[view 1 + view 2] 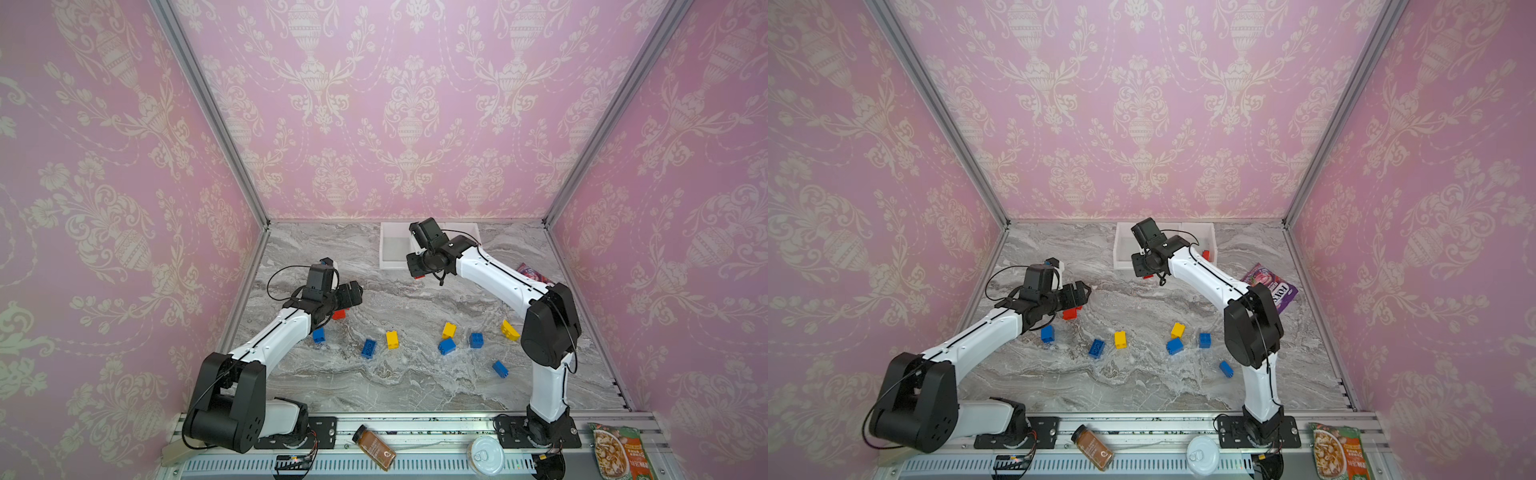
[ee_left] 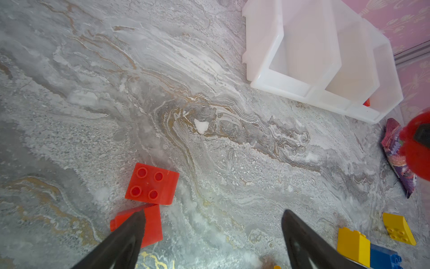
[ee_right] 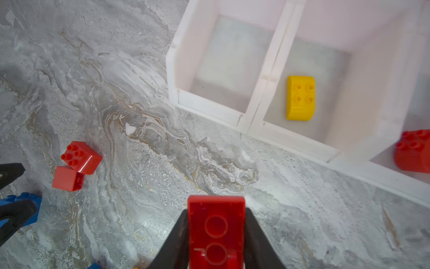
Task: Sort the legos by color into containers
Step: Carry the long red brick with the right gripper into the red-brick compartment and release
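Red, in grip: held brick (image 3: 216, 233), hollow underside facing the wrist camera, pinched on two sides by the black fingers of the right gripper (image 3: 216, 210).
Right jaws: set narrow, closed on that brick, over the bare marble table (image 3: 139, 116).
Containers: containers (image 3: 256, 121) stand just ahead of the right jaws, low front wall facing them.
Bin contents: yellow brick (image 3: 300, 97) in the middle bin; binned red brick (image 3: 414, 151) in the end bin, off to one side of the jaws.
Left jaws: left gripper (image 2: 214, 212) spread wide, holding nothing.
Red pair: studs-up red brick (image 2: 152, 184) just ahead of one left finger; tipped red brick (image 2: 153, 223) touching it, partly behind that fingertip (image 2: 136, 223); contact with the finger cannot be told.
Loose bricks: blue bricks (image 1: 368, 348) and yellow bricks (image 1: 392, 339) scattered on the table behind both pairs of jaws, toward the arm bases.
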Controlling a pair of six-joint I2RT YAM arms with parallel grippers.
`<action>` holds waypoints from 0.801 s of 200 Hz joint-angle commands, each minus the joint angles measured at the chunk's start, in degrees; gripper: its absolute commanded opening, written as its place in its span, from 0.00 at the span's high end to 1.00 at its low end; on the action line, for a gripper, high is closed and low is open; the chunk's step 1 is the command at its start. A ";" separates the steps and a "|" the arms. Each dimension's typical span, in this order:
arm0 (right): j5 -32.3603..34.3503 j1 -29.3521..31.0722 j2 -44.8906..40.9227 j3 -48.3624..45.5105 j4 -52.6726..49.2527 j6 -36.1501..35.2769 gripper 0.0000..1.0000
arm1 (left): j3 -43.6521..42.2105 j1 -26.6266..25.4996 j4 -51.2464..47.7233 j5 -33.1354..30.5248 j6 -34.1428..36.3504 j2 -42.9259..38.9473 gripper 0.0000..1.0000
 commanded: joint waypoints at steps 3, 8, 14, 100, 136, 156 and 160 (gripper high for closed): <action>1.14 -3.31 -1.65 -0.88 -0.80 -2.06 0.65 | -0.58 0.22 0.59 1.76 -0.50 0.42 0.06; 1.06 -4.00 -1.85 -0.73 -0.80 -2.25 0.65 | -0.57 0.17 0.67 1.78 -0.52 0.40 0.07; 0.96 -4.77 -2.03 -0.59 -0.83 -2.39 0.65 | -0.59 0.22 0.72 1.87 -0.53 0.42 0.06; -0.82 -14.36 1.59 4.20 0.14 -2.89 0.65 | -0.05 -0.83 1.16 2.31 -0.67 1.47 0.06; -0.96 -16.96 5.11 8.51 -0.23 -3.13 0.65 | 0.05 -1.06 1.25 2.22 -0.51 1.81 0.06; -0.94 -17.99 7.80 11.32 -0.92 -3.25 0.65 | 0.03 -1.01 1.34 2.22 -0.55 1.82 0.06; -1.00 -18.17 8.31 11.77 -1.05 -3.25 0.65 | 0.12 -1.01 1.40 2.22 -0.55 1.82 0.06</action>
